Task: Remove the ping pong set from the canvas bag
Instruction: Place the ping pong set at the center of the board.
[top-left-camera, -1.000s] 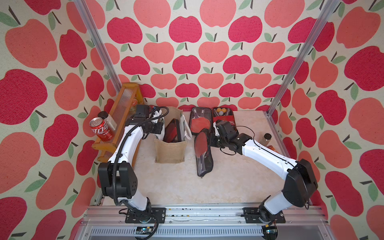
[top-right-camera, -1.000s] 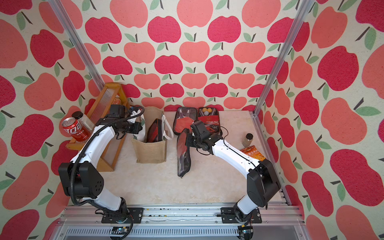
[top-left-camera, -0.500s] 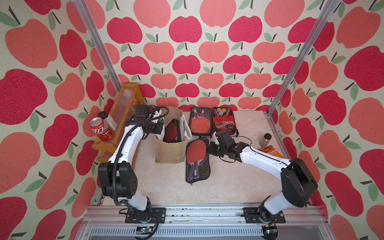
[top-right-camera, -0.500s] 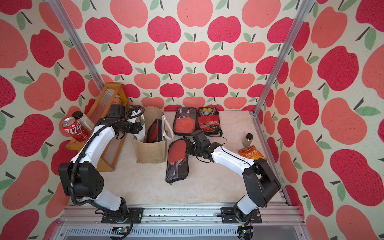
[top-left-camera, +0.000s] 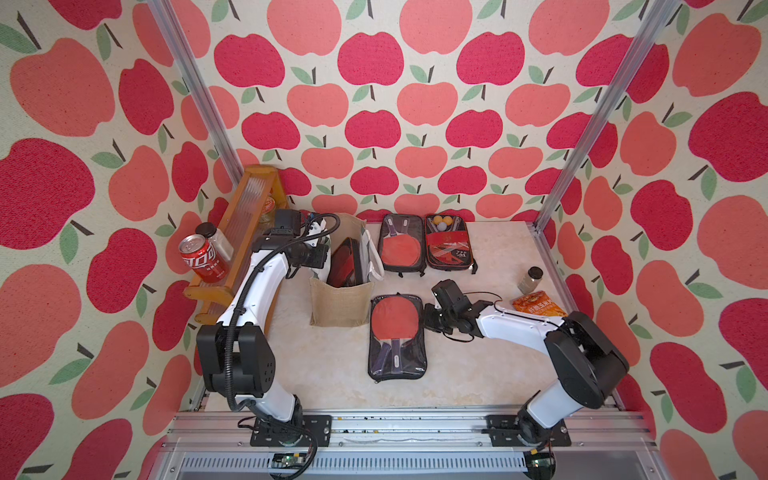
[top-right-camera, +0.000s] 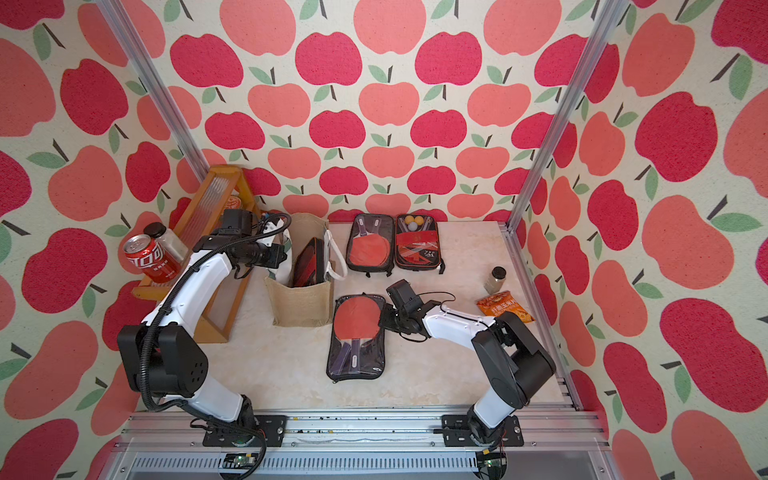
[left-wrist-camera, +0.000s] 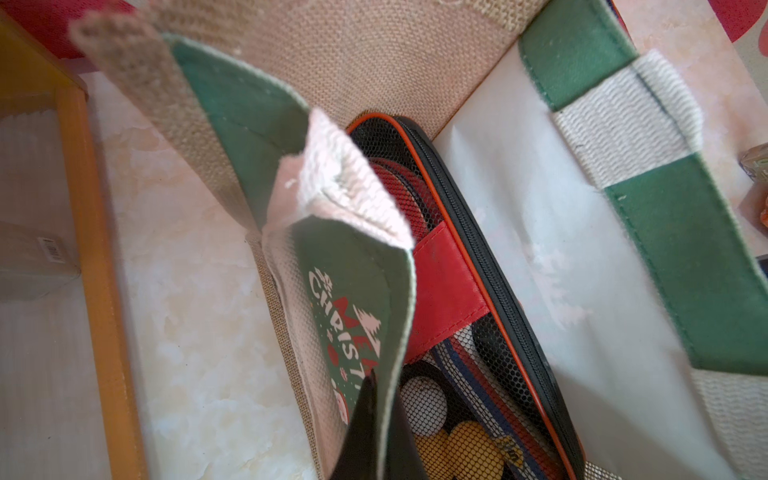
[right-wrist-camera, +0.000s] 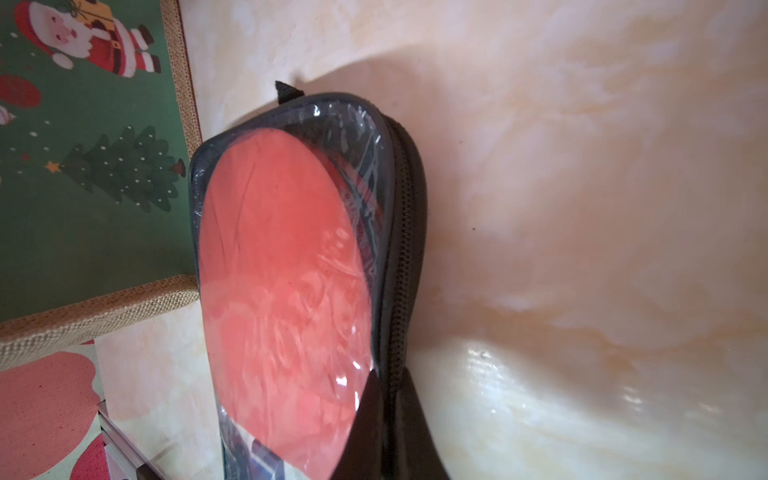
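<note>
Pinching the canvas bag (left-wrist-camera: 357, 257) rim, left gripper (left-wrist-camera: 380, 411) closed beside lettering "CHRIST". Right gripper (right-wrist-camera: 388, 411) clamped on ping pong set (right-wrist-camera: 282, 270) edge.

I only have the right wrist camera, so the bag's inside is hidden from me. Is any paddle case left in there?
Observer: Yes, one case stands on edge inside the bag.
Operator: Is anything steadying it?
Observer: The left tool is shut on the rim of the bag's printed side panel.
Operator: Are others already out?
Observer: Two more cases lie side by side at the far side of the table.
</note>
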